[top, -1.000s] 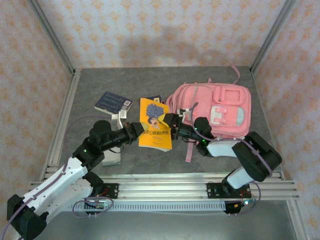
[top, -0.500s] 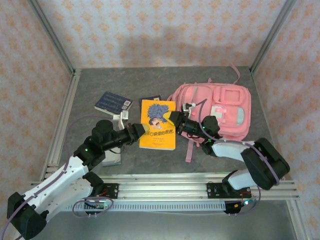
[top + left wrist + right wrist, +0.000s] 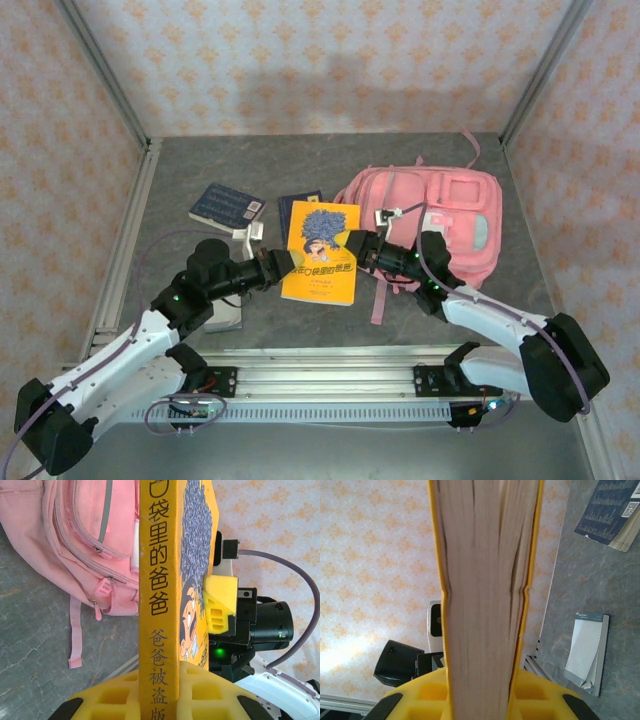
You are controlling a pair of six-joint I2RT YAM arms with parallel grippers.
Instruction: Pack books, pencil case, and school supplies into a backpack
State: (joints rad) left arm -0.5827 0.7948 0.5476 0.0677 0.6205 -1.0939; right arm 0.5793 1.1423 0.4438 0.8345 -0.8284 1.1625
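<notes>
The yellow cartoon-cover book (image 3: 322,252) hangs above the table between both arms. My left gripper (image 3: 287,265) is shut on its left edge; in the left wrist view the spine (image 3: 157,580) stands clamped between my yellow pads (image 3: 210,690). My right gripper (image 3: 356,247) is shut on the opposite edge, and the right wrist view has the page edge (image 3: 485,580) squeezed between its pads (image 3: 540,692). The pink backpack (image 3: 440,215) lies flat just right of the book, behind the right gripper. A dark navy book (image 3: 226,205) lies at the left; another (image 3: 298,200) peeks out behind the yellow one.
A pale lined notebook (image 3: 587,650) lies on the grey table under my left arm (image 3: 200,285). A pink backpack strap (image 3: 378,295) trails toward the near rail (image 3: 330,375). Metal frame posts and patterned walls close in the sides and back.
The right gripper has closed on the yellow book's right edge. The book has swung square and shifted slightly right toward the backpack. The left grip is unchanged.
</notes>
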